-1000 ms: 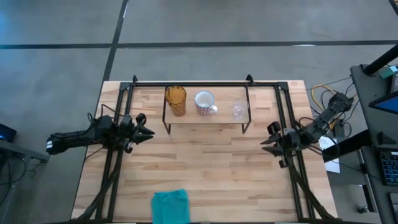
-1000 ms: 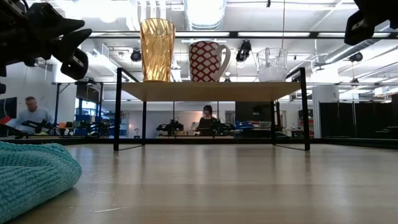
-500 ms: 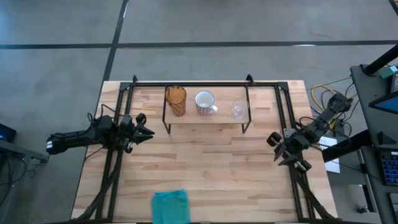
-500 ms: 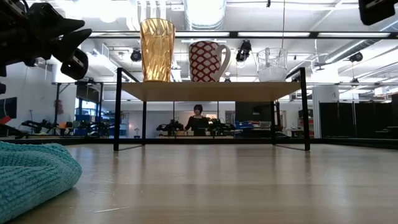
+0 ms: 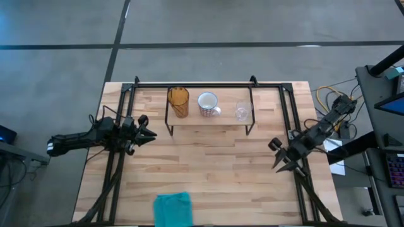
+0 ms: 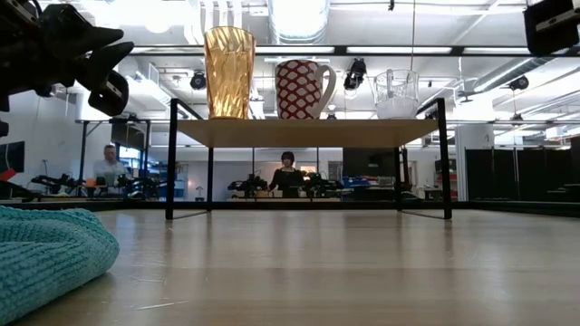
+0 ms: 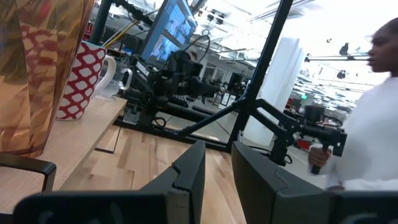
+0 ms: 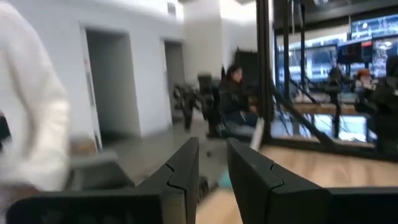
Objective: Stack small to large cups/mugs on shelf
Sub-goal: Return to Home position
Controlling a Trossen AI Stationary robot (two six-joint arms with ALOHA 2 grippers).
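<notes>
Left claw (image 5: pixel 151 133) and right claw (image 5: pixel 275 156) hung apart, empty, at my bench's (image 5: pixel 208 170) side edges; swinging inward risked knocking the tumbler (image 5: pixel 178 101) off the shelf (image 5: pixel 222 120).

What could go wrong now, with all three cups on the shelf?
1. The glass stands near the shelf's right end; a bump to the shelf might push it off.
2. The left gripper hangs close to the shelf's left end, near the tall tumbler, which may tip easily. The right gripper is farther off.
</notes>
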